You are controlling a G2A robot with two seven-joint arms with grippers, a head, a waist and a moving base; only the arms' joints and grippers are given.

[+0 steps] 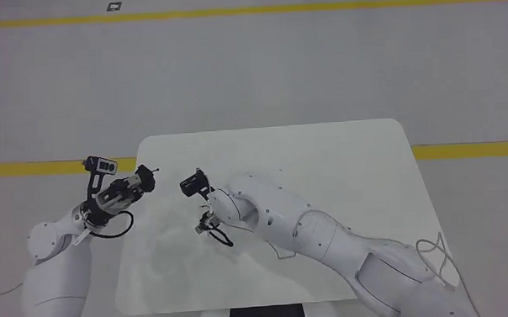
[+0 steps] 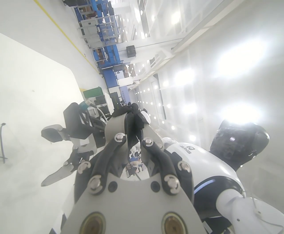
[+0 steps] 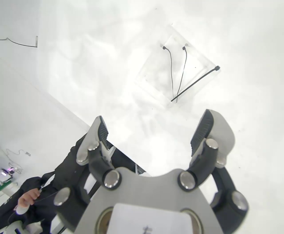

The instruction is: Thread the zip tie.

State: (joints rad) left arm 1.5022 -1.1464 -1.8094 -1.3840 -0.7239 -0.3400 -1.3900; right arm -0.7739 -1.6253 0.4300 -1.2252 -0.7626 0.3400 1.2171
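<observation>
Three black zip ties (image 3: 195,82) are lying crossed on a clear sheet (image 3: 150,77) on the tabletop (image 1: 347,180), nothing gripping them. The right hand (image 3: 155,124) hangs clear of them, spread wide. The left hand (image 2: 133,115) is pinched shut at the tabletop's 9 o'clock edge, with the right one at its 4 o'clock.

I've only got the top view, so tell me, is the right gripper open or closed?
Observer: Open. The right gripper has its fingers spread wide with nothing between them.
Operator: What's it looking at?
Observer: Three black zip ties lying in a clear tray, two thin and one thicker.
Operator: And the other arm?
Observer: The left gripper is shut, fingertips pressed together. I cannot tell whether it pinches a tie.
</observation>
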